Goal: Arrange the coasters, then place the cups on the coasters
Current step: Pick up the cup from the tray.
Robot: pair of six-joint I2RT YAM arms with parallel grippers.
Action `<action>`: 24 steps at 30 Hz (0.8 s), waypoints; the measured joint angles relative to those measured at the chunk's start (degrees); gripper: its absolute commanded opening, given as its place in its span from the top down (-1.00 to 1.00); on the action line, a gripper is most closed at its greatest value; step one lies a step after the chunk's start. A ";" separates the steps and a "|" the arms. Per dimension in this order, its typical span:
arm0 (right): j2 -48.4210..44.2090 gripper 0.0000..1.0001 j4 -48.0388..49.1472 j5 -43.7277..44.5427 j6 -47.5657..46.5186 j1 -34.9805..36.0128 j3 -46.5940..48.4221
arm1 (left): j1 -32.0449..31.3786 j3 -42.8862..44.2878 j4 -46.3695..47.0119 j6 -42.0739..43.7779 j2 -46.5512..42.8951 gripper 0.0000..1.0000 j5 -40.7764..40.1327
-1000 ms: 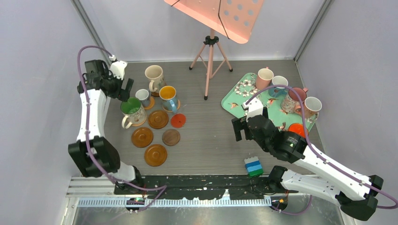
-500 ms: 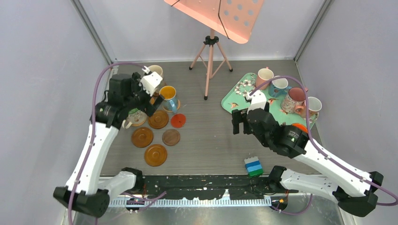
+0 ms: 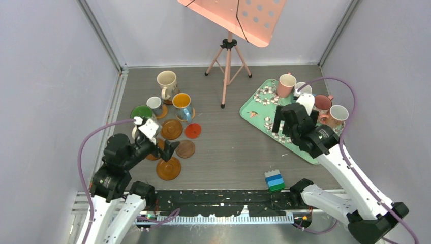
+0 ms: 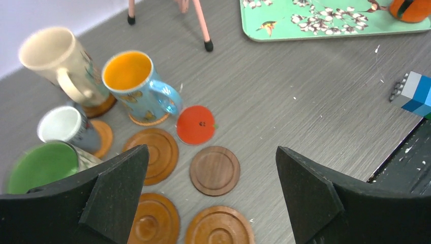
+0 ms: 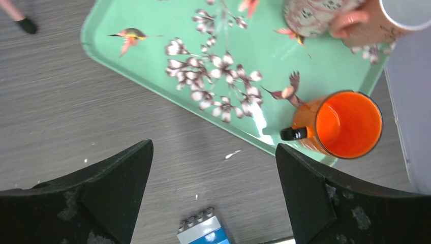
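Coasters (image 3: 171, 129) lie clustered on the left of the counter (image 3: 223, 147), and setting cups on them looks nearly half done. At the far left stands a green cup (image 3: 141, 112); whether a disc sits under it I cannot tell. Next to it, a white cup (image 3: 154, 104), a cream cup (image 3: 166, 81) and a blue cup (image 3: 181, 101) each rest on a coaster. Nearer the arms, five discs are bare: three orange-brown ones, a dark coaster (image 4: 215, 171) and a red coaster (image 4: 195, 124). The left end effector (image 4: 211, 152) hovers over these bare discs with its fingers spread wide and nothing between them.

Mid-counter stand a tripod (image 3: 227, 66) and, near the front edge, a brick block (image 3: 275, 180).

On the right, the tray (image 3: 252, 109) carries five more cups (image 3: 286, 84), among them an orange cup (image 5: 348, 124) at its near corner. The right end effector (image 5: 213, 148) hangs above the tray's near rim, fully open and empty, close to that orange cup but not around it.

By my reckoning just under half the placing is done. Five cups are left to cross the counter, one for each bare coaster, and neither arm has hold of one yet.
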 measured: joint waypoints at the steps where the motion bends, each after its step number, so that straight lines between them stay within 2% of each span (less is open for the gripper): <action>1: -0.02 -0.90 -0.13 -1.01 -0.07 -2.49 -0.24 | 0.00 -2.82 1.68 -2.38 -1.84 -0.99 -0.59; 3: 0.02 -0.73 -0.17 -4.02 -0.50 -8.31 -1.20 | 0.00 -8.22 4.24 -6.60 -4.35 -0.99 -1.97; 4: 0.04 -0.56 -0.15 -5.07 -0.72 -10.62 -1.77 | 0.00 -10.01 4.79 -8.24 -4.87 -0.99 -2.67; 6: 0.28 -0.41 -0.28 -6.84 -1.66 -15.23 -2.99 | 0.00 -12.87 4.94 -11.91 -5.03 -0.99 -4.74; 10: 2.67 -0.35 0.09 -10.08 -3.58 -24.98 -3.91 | -0.04 -13.66 3.98 -17.38 -3.54 -0.99 -8.55; 17: 8.17 -0.23 3.21 -15.52 -5.07 -41.55 -3.91 | -2.12 -10.67 1.18 -20.33 0.02 -0.99 -14.27; 24: 10.71 -0.20 5.68 -16.61 -4.87 -46.14 -4.20 | -5.16 -10.67 -0.04 -19.87 -3.56 -0.99 -19.32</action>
